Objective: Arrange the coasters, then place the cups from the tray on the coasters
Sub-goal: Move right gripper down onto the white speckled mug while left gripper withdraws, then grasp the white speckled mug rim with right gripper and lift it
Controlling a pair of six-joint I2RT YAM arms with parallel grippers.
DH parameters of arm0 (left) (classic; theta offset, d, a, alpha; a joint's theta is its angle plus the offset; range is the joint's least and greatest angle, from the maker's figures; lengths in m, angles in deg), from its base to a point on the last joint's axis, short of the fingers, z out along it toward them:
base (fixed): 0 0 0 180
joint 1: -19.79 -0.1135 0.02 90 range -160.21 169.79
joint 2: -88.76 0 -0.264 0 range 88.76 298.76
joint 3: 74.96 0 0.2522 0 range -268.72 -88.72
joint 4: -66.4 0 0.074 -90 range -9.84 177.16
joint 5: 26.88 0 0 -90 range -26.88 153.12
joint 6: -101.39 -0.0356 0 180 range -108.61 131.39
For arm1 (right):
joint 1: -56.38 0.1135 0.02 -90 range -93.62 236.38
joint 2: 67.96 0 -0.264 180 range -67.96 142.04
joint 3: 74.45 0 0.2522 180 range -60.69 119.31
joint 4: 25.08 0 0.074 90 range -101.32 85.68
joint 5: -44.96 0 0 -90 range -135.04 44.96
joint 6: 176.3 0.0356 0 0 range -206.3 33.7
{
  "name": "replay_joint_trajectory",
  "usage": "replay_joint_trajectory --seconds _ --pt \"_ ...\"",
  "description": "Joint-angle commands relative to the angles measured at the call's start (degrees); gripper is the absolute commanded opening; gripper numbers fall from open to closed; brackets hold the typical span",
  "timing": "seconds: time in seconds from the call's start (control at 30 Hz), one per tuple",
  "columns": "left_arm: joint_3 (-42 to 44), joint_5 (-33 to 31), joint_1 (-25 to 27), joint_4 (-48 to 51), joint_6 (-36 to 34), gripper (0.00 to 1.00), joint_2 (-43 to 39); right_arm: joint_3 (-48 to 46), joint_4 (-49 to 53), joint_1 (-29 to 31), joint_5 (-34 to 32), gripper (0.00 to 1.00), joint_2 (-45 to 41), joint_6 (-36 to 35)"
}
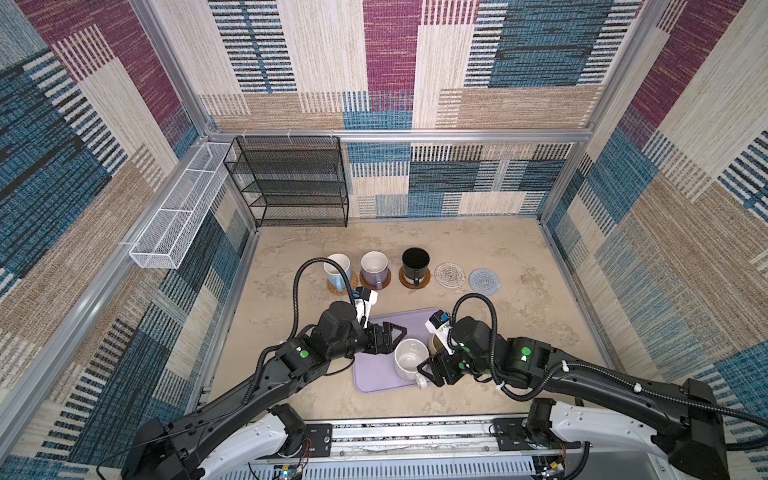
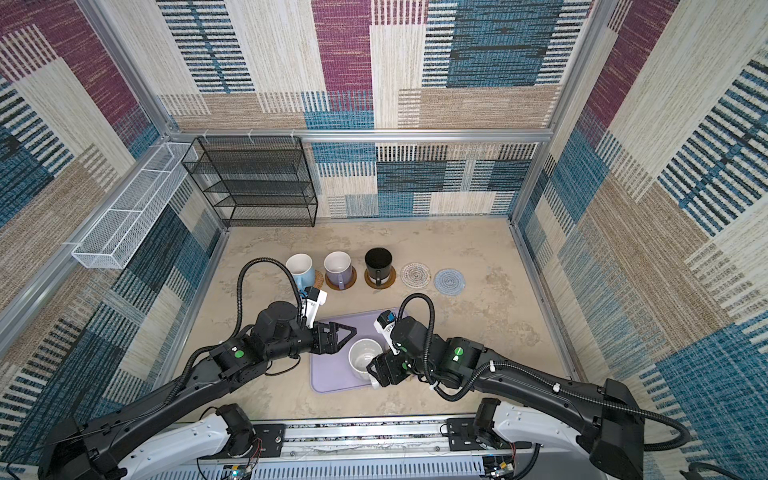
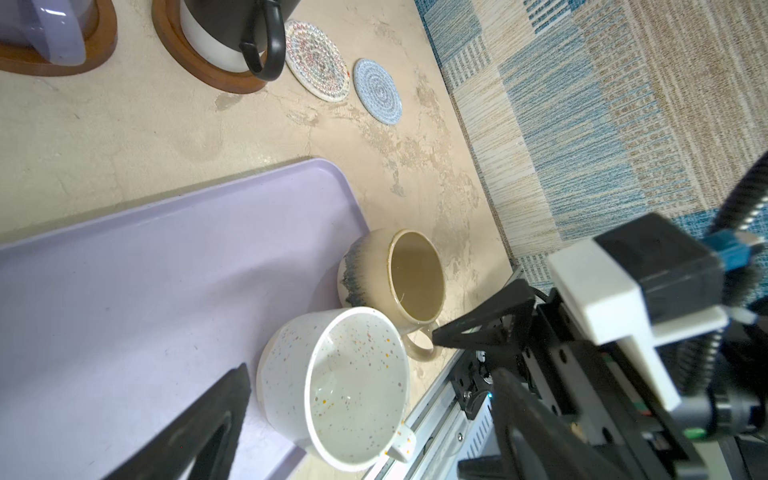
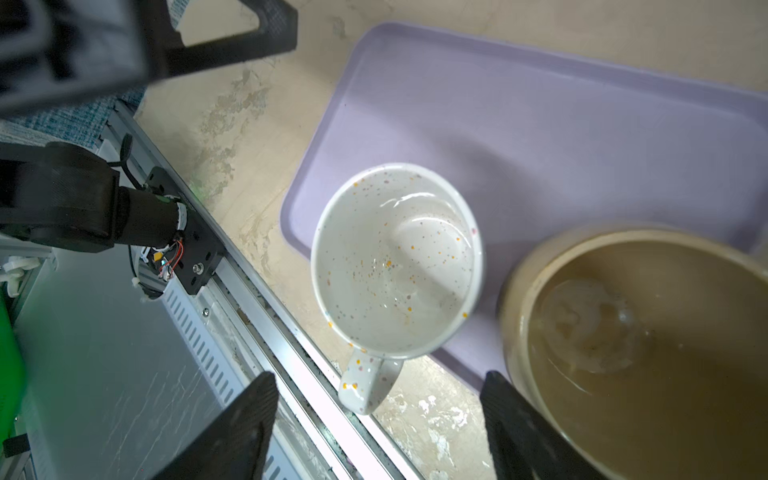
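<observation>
Speckled cup [image 4: 395, 262] on lavender tray [image 4: 540, 124], right gripper [image 4: 379, 378] straddling handle [image 4: 365, 388]

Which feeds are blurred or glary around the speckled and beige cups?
Right wrist view: beige cup soft, close to the lens; speckled cup sharp, a bright glint inside. Left wrist view: both cups sharp. Both top views: evenly lit.

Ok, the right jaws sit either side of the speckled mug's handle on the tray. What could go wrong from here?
Handle-only grip: the right gripper has its open jaws astride just the handle of the speckled white mug; lifted that way, the mug may tip or swing.
Neighbour: the beige mug stands very close to one jaw and could get knocked.
Rim: the mug sits at the edge of the tray, handle overhanging, so dragging might snag.
</observation>
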Motion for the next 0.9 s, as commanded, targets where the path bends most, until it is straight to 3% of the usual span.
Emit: replay_joint_trajectory --seconds 0.0,0.2,0.87 --pt "-0.13 1.32 -0.35 -2.02 0.04 0.93 0.14 -0.27 -1.75 1.47 -0.7 0.78 1.83 0.59" --pt "-0.29 -3.38 -1.72 2.53 0.23 0.99 -0.77 -0.78 -4.77 4.7 -4.9 0.71 3.95 1.98" --pt "2.77 0.14 -4.34 0.28 0.64 0.99 -3.84 0.41 -7.73 7.4 -15.45 0.56 14.86 6.01"
